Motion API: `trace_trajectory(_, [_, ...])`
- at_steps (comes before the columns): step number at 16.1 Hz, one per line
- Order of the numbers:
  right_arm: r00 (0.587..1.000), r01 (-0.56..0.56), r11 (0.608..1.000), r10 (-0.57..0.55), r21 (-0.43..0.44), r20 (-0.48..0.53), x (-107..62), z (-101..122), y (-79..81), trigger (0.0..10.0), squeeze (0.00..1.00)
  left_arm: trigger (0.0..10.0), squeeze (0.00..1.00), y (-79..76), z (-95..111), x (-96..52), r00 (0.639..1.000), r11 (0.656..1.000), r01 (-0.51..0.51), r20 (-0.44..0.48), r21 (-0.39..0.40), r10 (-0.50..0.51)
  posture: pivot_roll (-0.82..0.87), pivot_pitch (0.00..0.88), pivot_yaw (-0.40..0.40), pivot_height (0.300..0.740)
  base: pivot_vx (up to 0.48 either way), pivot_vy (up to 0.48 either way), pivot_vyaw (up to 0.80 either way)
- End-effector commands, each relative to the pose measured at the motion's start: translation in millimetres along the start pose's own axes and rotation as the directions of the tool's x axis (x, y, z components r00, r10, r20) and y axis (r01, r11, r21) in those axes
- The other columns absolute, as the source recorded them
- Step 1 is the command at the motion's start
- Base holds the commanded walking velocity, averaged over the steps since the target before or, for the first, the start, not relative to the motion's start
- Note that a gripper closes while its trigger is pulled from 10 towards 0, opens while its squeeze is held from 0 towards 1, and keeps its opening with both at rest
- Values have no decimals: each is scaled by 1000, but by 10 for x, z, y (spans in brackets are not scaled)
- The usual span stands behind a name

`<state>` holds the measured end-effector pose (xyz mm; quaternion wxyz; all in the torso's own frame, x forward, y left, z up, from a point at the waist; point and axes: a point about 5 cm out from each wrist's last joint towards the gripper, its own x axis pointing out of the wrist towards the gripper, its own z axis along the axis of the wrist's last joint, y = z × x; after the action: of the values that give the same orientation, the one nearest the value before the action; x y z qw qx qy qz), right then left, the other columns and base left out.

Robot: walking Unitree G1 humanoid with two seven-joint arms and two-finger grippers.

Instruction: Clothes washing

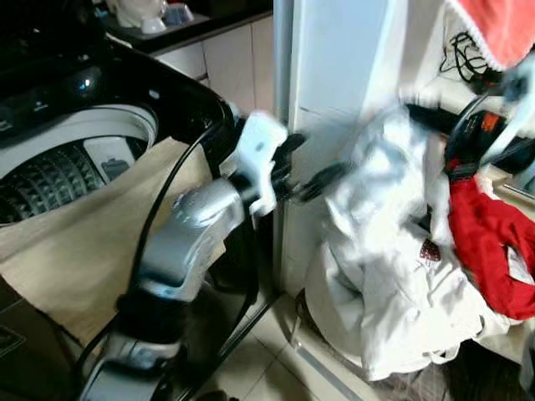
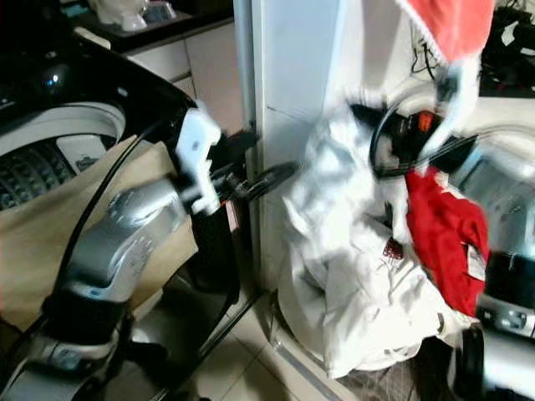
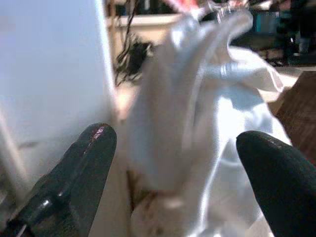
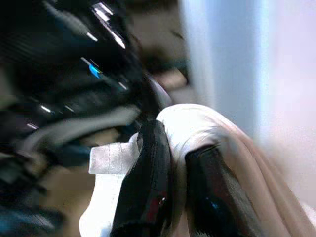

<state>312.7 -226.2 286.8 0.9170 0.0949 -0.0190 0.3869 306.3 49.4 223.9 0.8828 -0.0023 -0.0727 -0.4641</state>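
The white garment (image 1: 393, 267) — glossy, creased, smeared by motion blur — hangs lifted at its top and pools in a heap beside the pale cabinet (image 1: 334, 75). The right end effector (image 4: 175, 187) is clamped on a fold of it, the fingers narrow around the cloth. A red garment (image 1: 485, 242) drapes against the heap's right edge. The left end effector (image 3: 180, 168) is spread wide, pointing at the white cloth — probably just short of it. Behind the left arm, beige cloth (image 1: 92, 251) hangs over the washing machine (image 1: 92, 109) rim.
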Motion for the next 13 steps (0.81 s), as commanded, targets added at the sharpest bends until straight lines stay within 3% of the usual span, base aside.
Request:
trace_trajectory(1, [998,-54,998,54,17,28,47,54,96,0,0,10000,1000,-1,12,69,1000,1000,-3,14,-8,3,-88,0,61,740,0,0,0])
trace_trajectory(3, [994,-110,993,110,45,3,172,-31,243,0,0,10000,1000,-2,69,226,997,999,-44,59,-27,46,-89,0,60,740,0,0,0])
trace_trajectory(6, [990,-138,988,139,66,-7,257,-86,355,0,0,10000,1000,-24,113,315,994,995,-53,95,-86,61,-89,0,58,740,0,0,0])
trace_trajectory(7, [990,-141,987,141,72,-4,276,-84,381,0,0,10000,447,-48,98,330,994,995,-39,96,-97,48,-88,0,58,740,0,0,0])
trace_trajectory(8, [990,-142,987,143,74,0,289,-78,398,0,0,10000,0,-62,71,336,995,997,-41,85,-69,47,-88,0,58,740,0,0,0])
trace_trajectory(9, [990,-144,987,144,75,3,292,-69,404,0,0,10000,0,-67,52,336,996,997,-42,73,-62,47,-91,0,58,740,0,0,0])
trace_trajectory(10, [990,-142,987,142,73,6,291,-56,412,0,0,3922,0,-56,6,329,996,996,-63,54,-60,66,-91,0,58,740,0,0,0])
trace_trajectory(11, [990,-140,988,140,73,7,287,-50,415,0,0,0,0,-48,-9,322,996,995,-70,49,-71,74,-92,0,58,740,0,0,0])
trace_trajectory(13, [992,-125,989,124,76,14,261,-30,410,0,0,0,0,-10,-19,280,994,992,-84,55,-91,90,-90,0,57,740,0,0,0])
